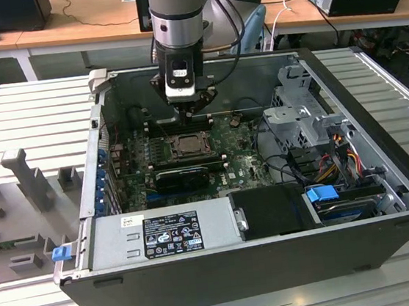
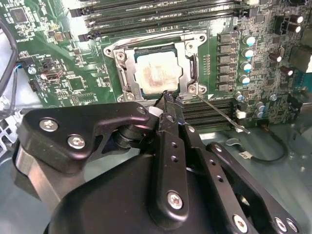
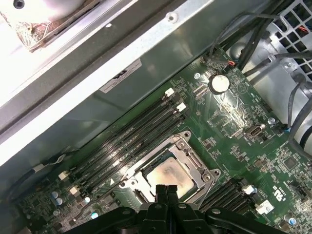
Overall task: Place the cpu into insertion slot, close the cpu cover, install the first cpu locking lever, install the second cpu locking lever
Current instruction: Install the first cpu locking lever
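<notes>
End effector (image 2: 165, 99) clenched, nothing seen between tips, at 12 o'clock of cpu (image 2: 155, 73) in exterior view. Cpu lay seated in slot (image 2: 188, 68), cover (image 2: 125, 68) down. Likely light, stiff, fragile; take by opposite edges.

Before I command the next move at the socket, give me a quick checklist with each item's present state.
1. cpu seated in the insertion slot: ok, its silver top lies flat inside the frame.
2. cpu cover down over the chip: ok, it looks flat in both wrist views.
3. Locking lever latched: not ok, the thin rod angles away from the socket.
4. Hand at the socket: ok, fingers shut, tips by the cover's edge.
5. Anything held in the hand: no, the fingers are shut on nothing.
6. Black cable clear of the socket: ok, it lies off to the side.
</notes>
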Tool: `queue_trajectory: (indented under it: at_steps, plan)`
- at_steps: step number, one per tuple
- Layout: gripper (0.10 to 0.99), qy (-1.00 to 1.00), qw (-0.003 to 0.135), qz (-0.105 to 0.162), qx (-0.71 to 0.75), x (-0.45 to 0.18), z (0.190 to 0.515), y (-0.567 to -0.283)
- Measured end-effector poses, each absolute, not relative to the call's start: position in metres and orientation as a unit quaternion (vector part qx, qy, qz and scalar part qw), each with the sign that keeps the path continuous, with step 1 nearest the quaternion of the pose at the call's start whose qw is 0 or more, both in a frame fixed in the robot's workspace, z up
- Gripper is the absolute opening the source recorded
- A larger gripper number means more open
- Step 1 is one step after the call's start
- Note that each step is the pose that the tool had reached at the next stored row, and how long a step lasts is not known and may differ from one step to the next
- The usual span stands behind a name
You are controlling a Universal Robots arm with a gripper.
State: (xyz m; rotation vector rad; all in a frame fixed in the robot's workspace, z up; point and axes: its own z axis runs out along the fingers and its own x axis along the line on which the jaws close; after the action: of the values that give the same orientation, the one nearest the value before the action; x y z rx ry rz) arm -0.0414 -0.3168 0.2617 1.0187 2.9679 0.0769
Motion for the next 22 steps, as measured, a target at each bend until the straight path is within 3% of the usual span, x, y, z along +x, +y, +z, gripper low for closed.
queue_trajectory:
  at_steps: [22]
  plan:
    - [0.106, 0.962, 0.0, 0.025, 0.273, -0.0414, 0.2616, -0.3167]
